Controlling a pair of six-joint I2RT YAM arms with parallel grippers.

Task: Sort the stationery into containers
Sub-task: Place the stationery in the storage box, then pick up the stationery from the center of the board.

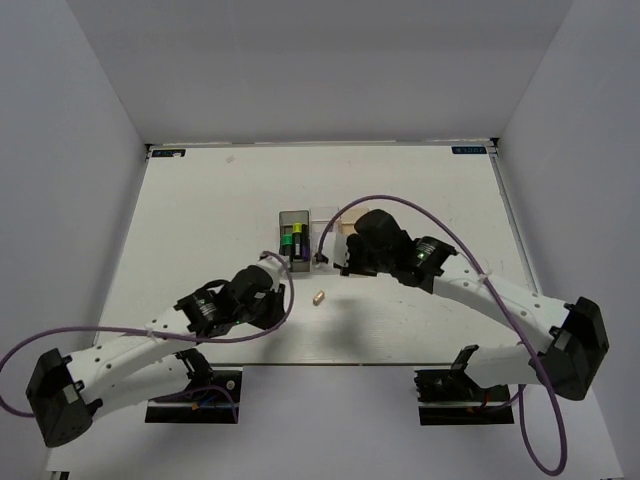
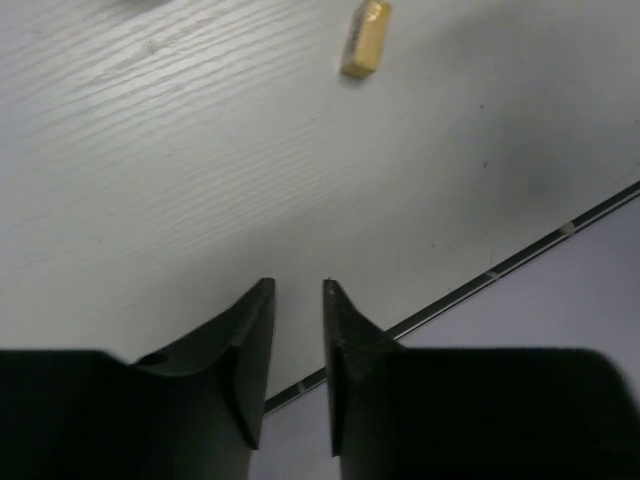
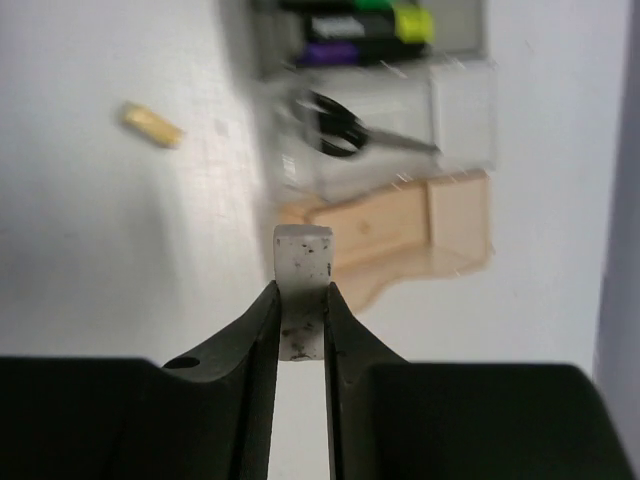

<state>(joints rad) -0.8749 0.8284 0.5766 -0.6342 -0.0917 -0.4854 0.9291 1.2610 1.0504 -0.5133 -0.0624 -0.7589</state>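
Right wrist view: markers [image 3: 365, 25] filed in the dark grey bin [image 3: 462, 28], scissors [image 3: 340, 125] in the clear bin [image 3: 465, 110], nothing seen in the orange bin [image 3: 455, 215] (view blurred). Outstanding: grey block [image 3: 303, 250], pinched in the right gripper [image 3: 301, 288] short of the bins. Tan block [image 3: 152, 124] lies loose on the table [image 3: 100, 250] near the left gripper [image 2: 298, 285], whose jaws are narrowly parted on nothing.

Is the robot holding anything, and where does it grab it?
The right fingers pinch the grey block by its lower end, its top poking out. The left fingers hold nothing.
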